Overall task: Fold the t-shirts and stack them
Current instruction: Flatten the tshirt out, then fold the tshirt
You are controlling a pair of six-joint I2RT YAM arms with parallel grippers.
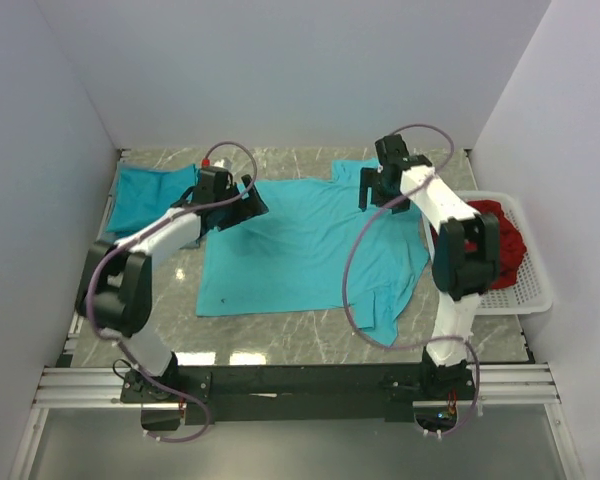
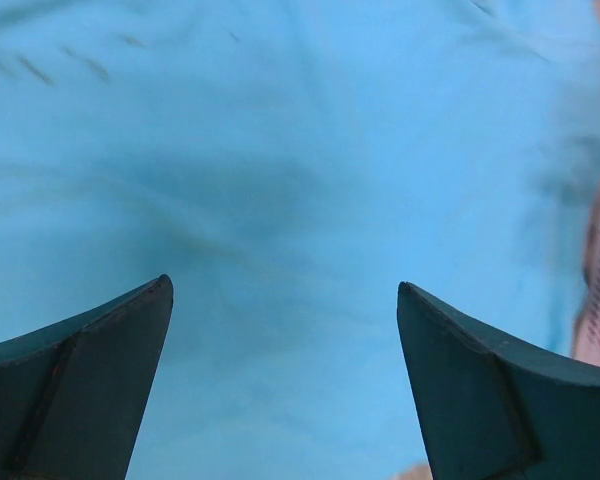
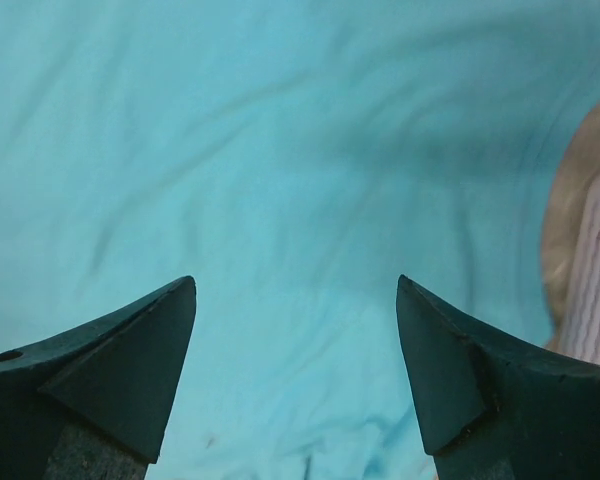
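Spread t-shirt [image 1: 300,245] lies mostly flat in the middle of the desk [image 1: 280,335], turquoise, lightly wrinkled, with one part trailing toward the near right. Second t-shirt [image 1: 148,197], same colour, sits in a compact bundle at the far left corner, apart from the first.

Left tool [image 1: 242,205] is over the far-left corner of the spread t-shirt. In the wrist view [image 2: 283,285] its jaws stand wide apart, nothing between them, cloth filling the frame below.

Right tool [image 1: 372,190] is over the far-right part of the same shirt. In the wrist view [image 3: 295,280] its jaws are also wide and empty.

Contact with the cloth: none for either tool.

White basket [image 1: 528,295] at the right edge of the desk holds red cloth [image 1: 498,240]
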